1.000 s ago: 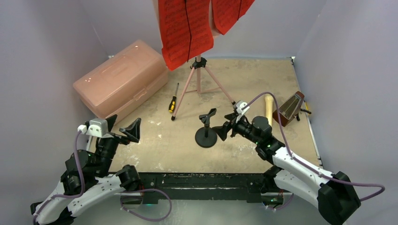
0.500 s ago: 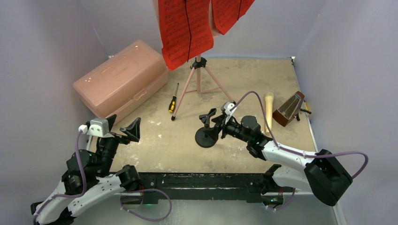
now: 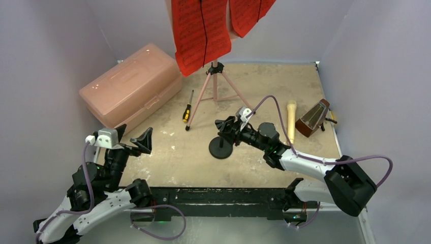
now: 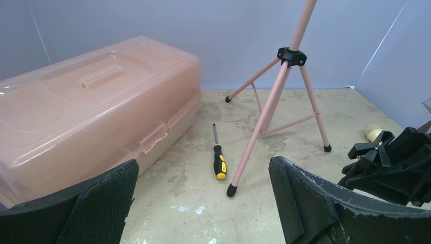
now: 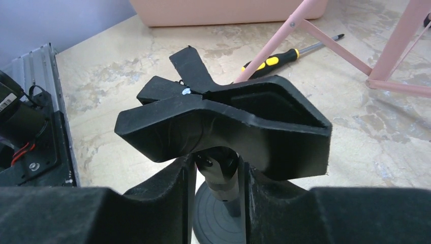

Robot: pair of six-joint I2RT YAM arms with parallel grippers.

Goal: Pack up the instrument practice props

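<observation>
Red pages (image 3: 199,35), pink stand (image 3: 215,89), black holder (image 3: 219,149)

plain lavender-grey walls (image 3: 61,40) on three sides, worn beige tabletop (image 3: 284,81) with pale scuffs, even light

Top external looks down over the whole table (image 3: 167,157) from behind. Left wrist faces low across it, right wrist close on the black stand (image 5: 223,127); all 3 share the screwdriver (image 3: 187,113).

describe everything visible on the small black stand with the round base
The small black stand is matte, plastic-looking: round disc base, short post, forked clip on top. It stands upright on the beige table, mid-table. The right gripper clamps the post just under the clip, a finger each side.
</observation>
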